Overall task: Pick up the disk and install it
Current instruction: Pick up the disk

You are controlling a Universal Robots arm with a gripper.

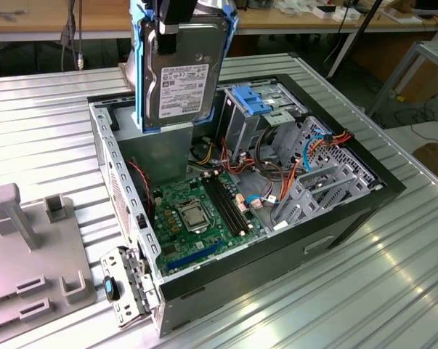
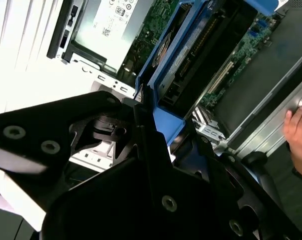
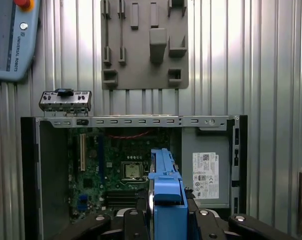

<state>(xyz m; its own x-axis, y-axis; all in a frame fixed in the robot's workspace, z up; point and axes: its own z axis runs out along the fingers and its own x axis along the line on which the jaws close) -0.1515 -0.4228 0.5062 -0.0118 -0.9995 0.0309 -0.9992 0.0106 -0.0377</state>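
Observation:
The disk [image 1: 181, 76] hangs upright over the open computer case [image 1: 349, 211], above its rear corner near the power supply. It has a dark body with a white label and blue side rails. My gripper [image 1: 173, 16] is shut on its upper edge. In the first wrist view the disk's blue rail [image 3: 166, 192] runs edge-on between my fingers [image 3: 135, 220], above the motherboard [image 3: 125, 170]. In the second wrist view the disk [image 2: 191, 60] sits beyond the black gripper body [image 2: 156, 125].
Inside the case are a blue latch bracket [image 1: 251, 98], metal drive cages [image 1: 327, 178] and orange and blue cables [image 1: 320, 142]. A grey fixture plate [image 1: 30, 254] lies on the ribbed table [image 1: 393, 291]. A teach pendant [image 3: 10, 35] lies nearby. A person's hand [image 2: 298, 132] rests by the case.

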